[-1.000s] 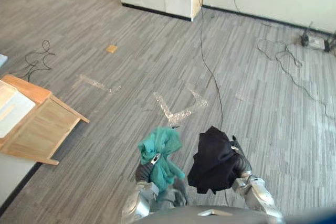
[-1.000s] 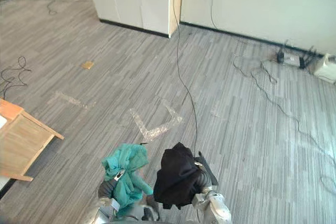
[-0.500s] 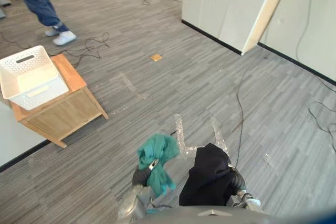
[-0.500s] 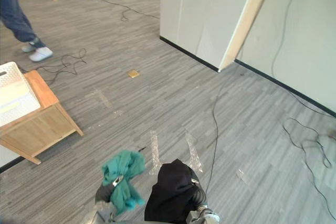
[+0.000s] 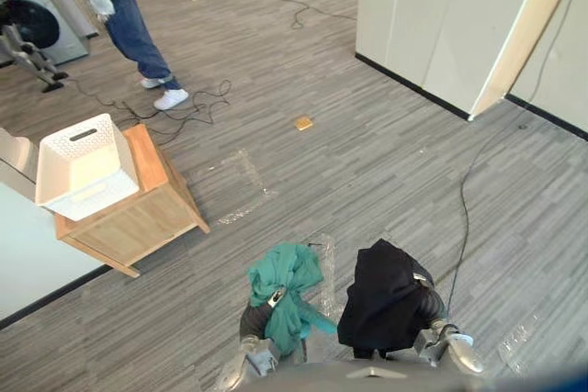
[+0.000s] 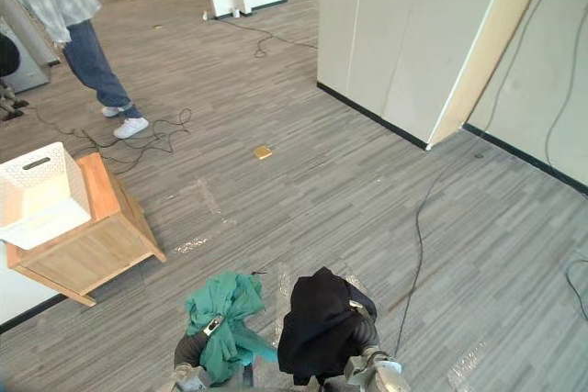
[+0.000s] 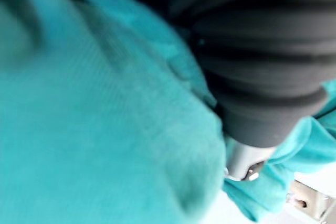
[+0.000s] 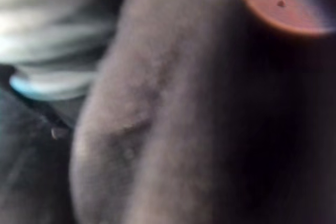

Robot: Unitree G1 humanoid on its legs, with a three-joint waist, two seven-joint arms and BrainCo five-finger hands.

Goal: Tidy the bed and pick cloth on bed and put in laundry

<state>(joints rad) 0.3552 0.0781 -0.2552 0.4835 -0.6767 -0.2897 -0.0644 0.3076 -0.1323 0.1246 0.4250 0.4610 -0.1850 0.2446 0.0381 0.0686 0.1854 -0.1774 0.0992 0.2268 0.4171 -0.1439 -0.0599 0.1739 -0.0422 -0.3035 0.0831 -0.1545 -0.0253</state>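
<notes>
Both grasps holding | left hand (image 5: 254,318): teal cloth (image 5: 288,284) | right hand (image 5: 430,304): black cloth (image 5: 384,296)

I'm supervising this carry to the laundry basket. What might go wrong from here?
The black cables on the floor near the wooden table holding the white laundry basket may trip the robot. The person stands close by that route. The teal cloth dangles loosely from the left hand, the black cloth from the right hand; either might drop.

No legible text, label, number or sign found. Surfaces checked: white basket (image 5: 78,167), wooden stand (image 5: 138,222), cabinets (image 5: 432,25), teal cloth (image 5: 289,277), black cloth (image 5: 386,296). Nothing readable on any.
</notes>
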